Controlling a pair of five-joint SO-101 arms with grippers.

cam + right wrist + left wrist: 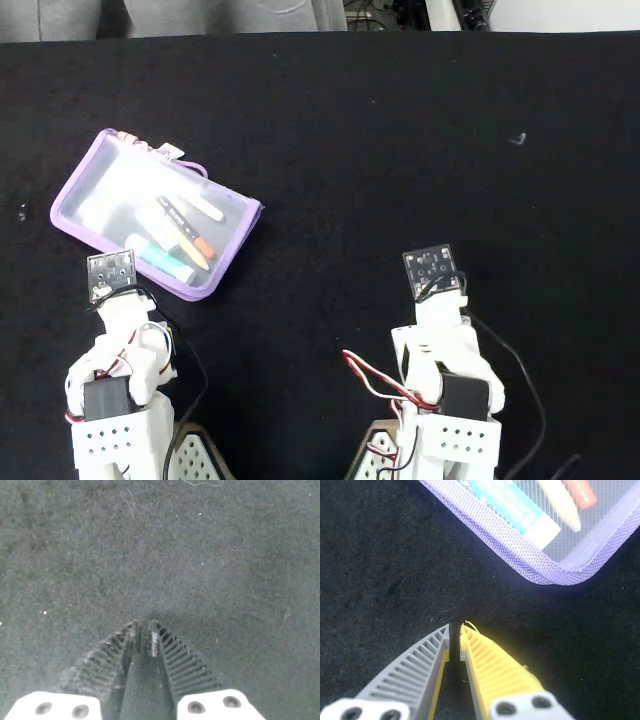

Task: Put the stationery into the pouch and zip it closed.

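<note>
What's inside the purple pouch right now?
Through the pouch's clear side: a blue-and-white stick, a pale yellow pen, an orange-tipped black marker and a white marker. Anything lying beneath them is hidden.

Purple-edged clear pouch [150, 210] lies flat, angled, on table's left side; pens, markers [185, 235] inside.

stationery [182, 236] inside pouch [92, 192], pouch just beyond left hand [455, 629]
</note>
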